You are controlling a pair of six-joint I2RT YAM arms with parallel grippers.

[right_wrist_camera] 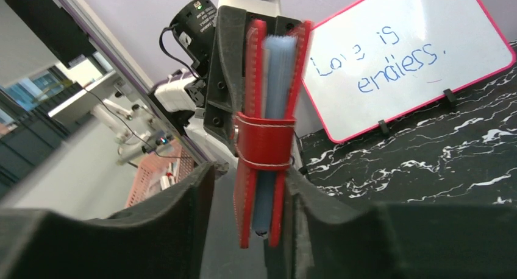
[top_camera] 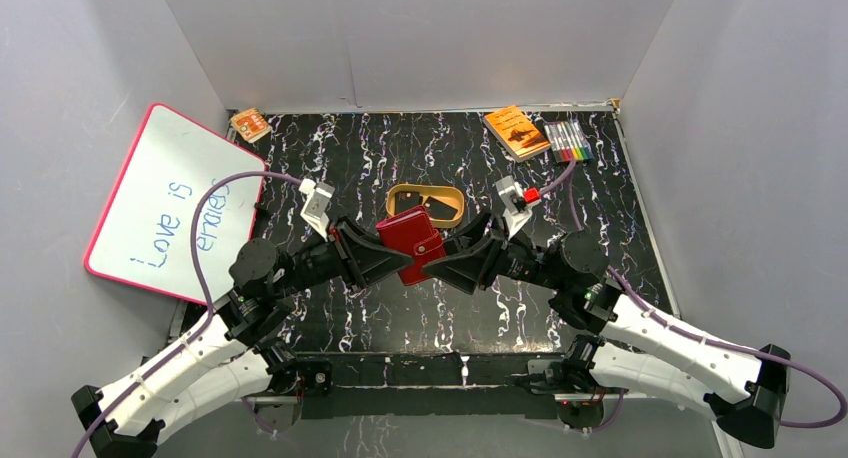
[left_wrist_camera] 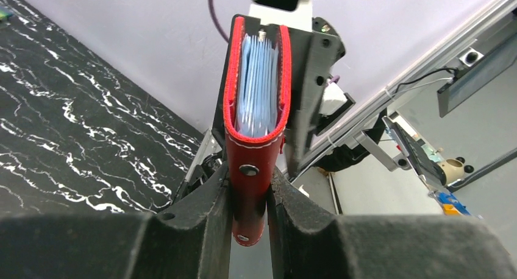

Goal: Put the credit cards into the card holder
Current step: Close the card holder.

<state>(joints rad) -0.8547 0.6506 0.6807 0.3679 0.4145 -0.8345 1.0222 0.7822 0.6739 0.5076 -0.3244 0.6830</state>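
Note:
The card holder (top_camera: 410, 240), a red folding wallet, is held in the air over the middle of the table, between both arms. My left gripper (top_camera: 390, 250) is shut on it. In the left wrist view both fingers of that gripper (left_wrist_camera: 250, 200) press the spine end of the card holder (left_wrist_camera: 256, 108), whose grey-blue pockets show edge-on. My right gripper (right_wrist_camera: 250, 187) stands open around the other end of the card holder (right_wrist_camera: 266, 145). Its right finger touches the cover and its left finger stands clear with a gap. The credit cards are in the tan oval dish.
A tan oval dish (top_camera: 425, 203) lies just behind the wallet. At the back right are an orange booklet (top_camera: 516, 130) and a pack of markers (top_camera: 568, 140). A small orange item (top_camera: 249, 125) sits at the back left. A pink-framed whiteboard (top_camera: 170, 203) leans at the left.

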